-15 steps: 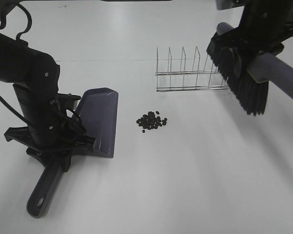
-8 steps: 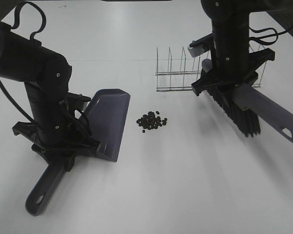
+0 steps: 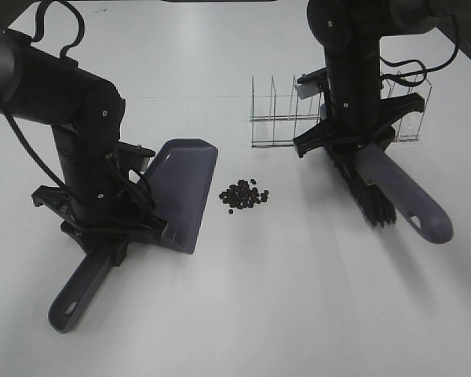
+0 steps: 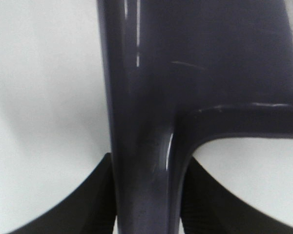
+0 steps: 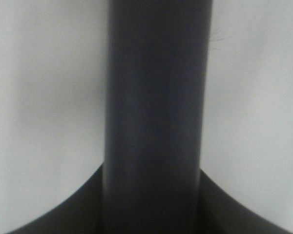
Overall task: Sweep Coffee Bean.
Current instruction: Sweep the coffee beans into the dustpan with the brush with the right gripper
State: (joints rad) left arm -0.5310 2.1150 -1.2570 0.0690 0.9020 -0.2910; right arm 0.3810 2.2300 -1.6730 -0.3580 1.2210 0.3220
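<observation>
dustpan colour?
The dustpan is a dark slate grey with a purplish tint, in glossy plastic. It shows best in the exterior high view.

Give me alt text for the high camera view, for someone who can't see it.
A small pile of beans lies on a white table between a dustpan, held by the left hand, and a brush, held by the right hand. A wire rack stands behind the beans.

The white table carries a coffee bean pile, a dustpan and a wire rack.
</observation>
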